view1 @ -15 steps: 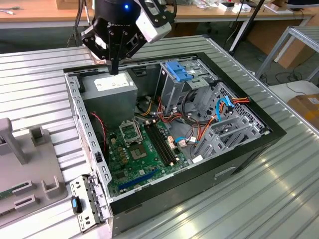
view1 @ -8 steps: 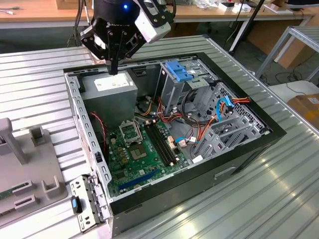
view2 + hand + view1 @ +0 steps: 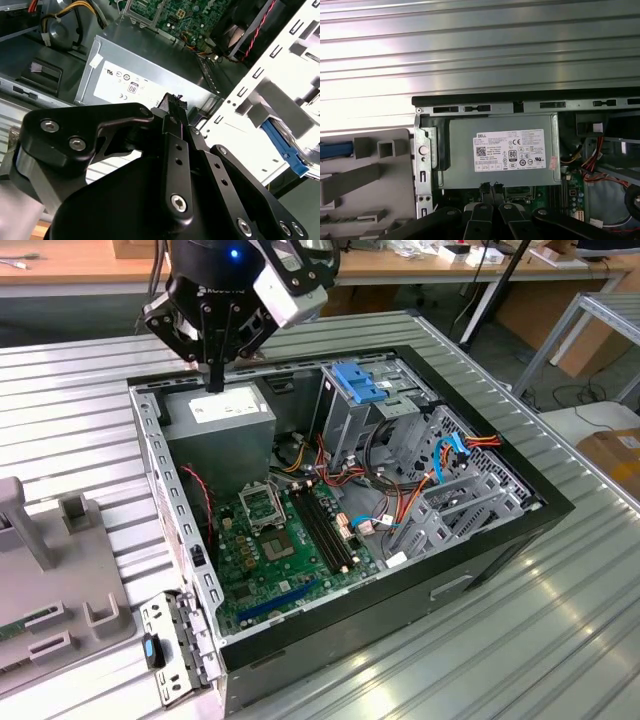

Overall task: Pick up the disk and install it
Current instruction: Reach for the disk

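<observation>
An open computer case (image 3: 470,580) sits on the ribbed metal bench (image 3: 560,640), its green circuit board (image 3: 290,540) and coloured wires exposed. The black tool (image 3: 214,380) hangs over the grey power-supply box (image 3: 220,430) in the case's far corner, toward the exterior view's left, with its fingers drawn together into one narrow tip. A blue latch (image 3: 358,385) tops the metal drive cage (image 3: 345,435) beside that box.

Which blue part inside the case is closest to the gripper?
The blue latch atop the drive cage; the blue cables and blue motherboard slot lie farther from the gripper.
</observation>
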`<state>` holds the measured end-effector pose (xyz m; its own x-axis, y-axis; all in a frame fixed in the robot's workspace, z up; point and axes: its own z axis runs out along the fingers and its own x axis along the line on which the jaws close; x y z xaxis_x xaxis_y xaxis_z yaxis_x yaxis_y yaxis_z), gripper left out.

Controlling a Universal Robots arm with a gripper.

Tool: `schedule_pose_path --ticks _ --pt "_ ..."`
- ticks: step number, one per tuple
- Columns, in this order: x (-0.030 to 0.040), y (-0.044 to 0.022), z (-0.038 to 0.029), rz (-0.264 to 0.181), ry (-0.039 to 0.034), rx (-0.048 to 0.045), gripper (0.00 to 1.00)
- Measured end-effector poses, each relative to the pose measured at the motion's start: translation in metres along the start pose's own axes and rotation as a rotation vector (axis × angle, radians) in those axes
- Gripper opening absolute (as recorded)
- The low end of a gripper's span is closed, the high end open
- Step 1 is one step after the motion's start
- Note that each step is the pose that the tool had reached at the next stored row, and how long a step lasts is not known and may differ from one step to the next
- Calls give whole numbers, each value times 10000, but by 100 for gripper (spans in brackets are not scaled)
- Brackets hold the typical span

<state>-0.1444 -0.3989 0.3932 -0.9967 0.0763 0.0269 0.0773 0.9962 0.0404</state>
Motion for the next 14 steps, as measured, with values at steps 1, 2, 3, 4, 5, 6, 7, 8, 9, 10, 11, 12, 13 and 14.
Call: schedule_pose_path --ticks 1,2,3,4,5,6,7,8,9,10,11,12,13,14 --pt "15 -1 0 0 0 0 11" --pt "36 -3 1 -1 0 0 11" --pt "50 -4 2 -1 -1 -1 11" --pt "57 -4 2 -1 0 0 11" --pt "63 -5 2 -1 0 0 11" --pt "78 -6 2 0 0 0 11" --pt "105 -8 3 0 0 0 11" --pt "140 -11 3 0 1 0 11" --pt "167 -13 4 0 0 0 11" --pt "187 -15 5 0 0 0 11" --pt "196 -15 5 -1 0 0 11" --pt "208 -16 5 0 0 0 11" --pt "221 -17 6 -1 0 0 11" --pt "232 -18 6 -1 0 0 11"
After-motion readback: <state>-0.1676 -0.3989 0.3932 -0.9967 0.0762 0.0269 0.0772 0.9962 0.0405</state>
